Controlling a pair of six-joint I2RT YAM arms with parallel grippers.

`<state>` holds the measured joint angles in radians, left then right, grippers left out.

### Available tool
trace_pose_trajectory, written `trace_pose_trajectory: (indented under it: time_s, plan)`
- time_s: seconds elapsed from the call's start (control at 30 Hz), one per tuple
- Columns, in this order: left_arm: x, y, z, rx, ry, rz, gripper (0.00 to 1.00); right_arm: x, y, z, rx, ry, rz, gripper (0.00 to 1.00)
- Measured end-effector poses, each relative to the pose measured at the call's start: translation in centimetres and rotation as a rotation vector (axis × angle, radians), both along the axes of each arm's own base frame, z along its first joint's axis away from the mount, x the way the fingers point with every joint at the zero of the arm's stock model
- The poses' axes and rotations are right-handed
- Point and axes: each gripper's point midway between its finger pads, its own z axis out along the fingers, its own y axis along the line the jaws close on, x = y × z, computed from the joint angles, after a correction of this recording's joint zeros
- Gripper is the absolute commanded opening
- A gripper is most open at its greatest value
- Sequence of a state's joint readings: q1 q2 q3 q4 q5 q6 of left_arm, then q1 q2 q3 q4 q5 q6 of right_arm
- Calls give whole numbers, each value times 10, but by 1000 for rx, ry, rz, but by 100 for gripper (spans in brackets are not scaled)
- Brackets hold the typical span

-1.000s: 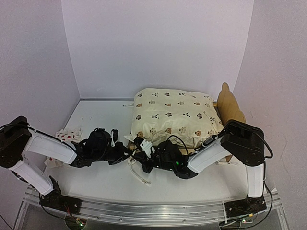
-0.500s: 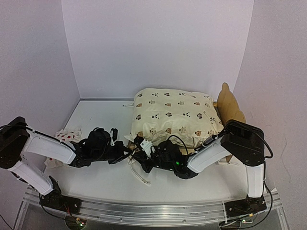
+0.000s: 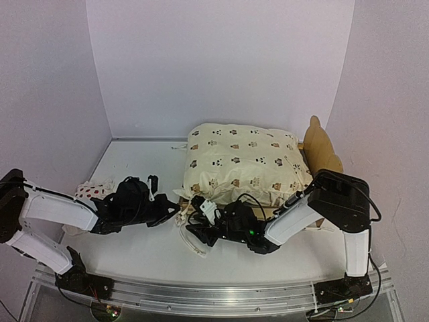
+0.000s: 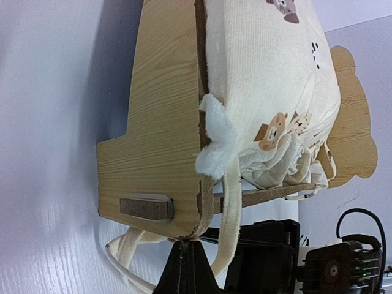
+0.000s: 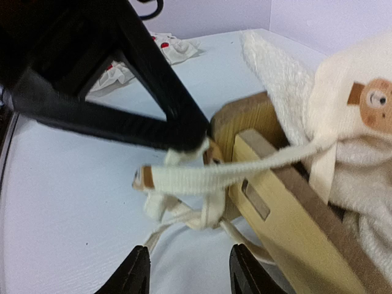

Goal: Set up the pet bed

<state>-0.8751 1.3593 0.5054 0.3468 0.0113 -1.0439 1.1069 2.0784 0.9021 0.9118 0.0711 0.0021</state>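
Note:
The pet bed stands at the right with the cream bear-print cushion piled on it; its bear-ear headboard points right. In the left wrist view, the bed's plywood foot panel stands left of centre. My left gripper is shut on a cream cushion tie at that panel's lower corner. My right gripper is open just short of the knotted ties beside the bed's wooden corner, with nothing between its fingers. From above, the left gripper and the right gripper meet at the bed's near-left corner.
A small white pillow with red spots lies on the table behind the left arm. A loose tie end trails on the table in front of the right gripper. White walls close in the back and both sides.
My right gripper has opened, let go of the tie and drawn back a little toward the table's front. My left gripper has shut fully and shifted slightly left.

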Motion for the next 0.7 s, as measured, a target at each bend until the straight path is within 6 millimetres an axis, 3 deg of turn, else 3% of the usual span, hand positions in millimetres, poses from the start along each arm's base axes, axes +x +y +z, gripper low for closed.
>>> trace_pose_trajectory:
  time_s: [0.2, 0.47, 0.7]
  plan:
    - [1, 8, 8, 0, -24, 32, 0, -9, -11, -18, -20, 66, -2, 55]
    - [2, 11, 22, -11, -62, 38, 0, -16, -13, -27, -19, 158, 0, 59]
    - [2, 11, 26, -16, -72, 36, 0, -19, 6, -24, 1, 229, 33, 61]
